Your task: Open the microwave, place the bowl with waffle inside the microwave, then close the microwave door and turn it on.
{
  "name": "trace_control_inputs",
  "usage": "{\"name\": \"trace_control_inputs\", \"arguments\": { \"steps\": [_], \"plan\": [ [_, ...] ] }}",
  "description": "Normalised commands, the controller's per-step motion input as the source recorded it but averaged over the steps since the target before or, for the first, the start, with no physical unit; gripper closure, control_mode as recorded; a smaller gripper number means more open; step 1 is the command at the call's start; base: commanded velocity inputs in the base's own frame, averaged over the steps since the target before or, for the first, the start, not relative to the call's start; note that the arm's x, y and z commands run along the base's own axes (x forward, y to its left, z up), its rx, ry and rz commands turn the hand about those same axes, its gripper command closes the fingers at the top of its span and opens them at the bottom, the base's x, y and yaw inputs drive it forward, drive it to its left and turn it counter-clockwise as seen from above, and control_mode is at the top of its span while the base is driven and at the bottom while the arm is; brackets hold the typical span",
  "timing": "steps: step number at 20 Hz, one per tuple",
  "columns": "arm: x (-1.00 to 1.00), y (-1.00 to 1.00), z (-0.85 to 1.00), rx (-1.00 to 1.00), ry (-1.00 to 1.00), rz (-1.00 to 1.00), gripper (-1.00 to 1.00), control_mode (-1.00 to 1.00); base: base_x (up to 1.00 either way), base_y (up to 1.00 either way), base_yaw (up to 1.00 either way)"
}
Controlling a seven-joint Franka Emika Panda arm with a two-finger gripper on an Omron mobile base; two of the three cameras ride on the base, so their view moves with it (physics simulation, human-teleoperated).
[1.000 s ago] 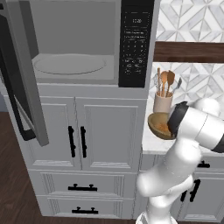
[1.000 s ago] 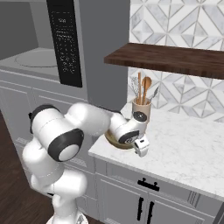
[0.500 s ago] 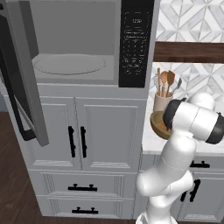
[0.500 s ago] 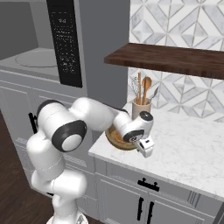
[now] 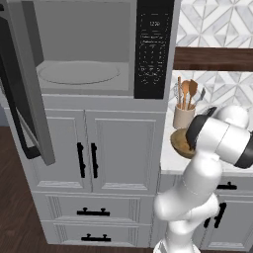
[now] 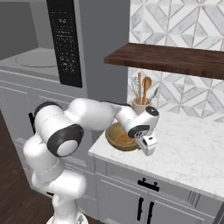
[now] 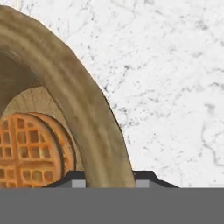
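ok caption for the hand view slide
Hand straddling the rim of a round brown wooden bowl holding an orange-brown gridded waffle.

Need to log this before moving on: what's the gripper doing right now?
Gripper: closed on the rim of the bowl with waffle, one finger on either side of the wall.

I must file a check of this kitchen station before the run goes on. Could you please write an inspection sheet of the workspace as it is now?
Surface: white marble counter, bare to the right of the bowl.
Job's things: microwave cavity empty; microwave door swung wide open; bowl with waffle on the counter edge.
Clutter: beige utensil crock with wooden spoons, behind the bowl.
Grippers: gripper straddles the bowl's rim, one finger inside, one outside.
Cables: nothing seen.
Surroundings: dark wooden shelf, patterned wall tiles, grey cabinets below.
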Motion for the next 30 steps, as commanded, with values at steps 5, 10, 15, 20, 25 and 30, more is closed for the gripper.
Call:
{"name": "trace_control_inputs", "arguments": {
  "steps": [5, 10, 15, 20, 25, 30],
  "plan": [
    [-1.00, -0.05, 0.55, 0.12, -0.11, -0.01, 1.00, -1.00, 0.00, 0.00, 0.00],
    [-0.83, 0.26, 0.58, 0.05, -0.07, -0.04, 1.00, -1.00, 0.00, 0.00, 0.00],
    [-0.85, 0.35, 0.80, 0.13, -0.01, -0.16, 1.00, -1.00, 0.00, 0.00, 0.00],
    [-0.63, 0.59, 0.57, 0.18, -0.12, -0.26, 1.00, -1.00, 0.00, 0.00, 0.00],
    [-0.21, 0.98, 0.50, 0.03, -0.04, -0.16, 1.00, -1.00, 0.00, 0.00, 0.00],
    [-0.11, 1.00, 0.82, 0.00, 0.02, -0.01, 1.00, -1.00, 0.00, 0.00, 0.00]
  ]
}}
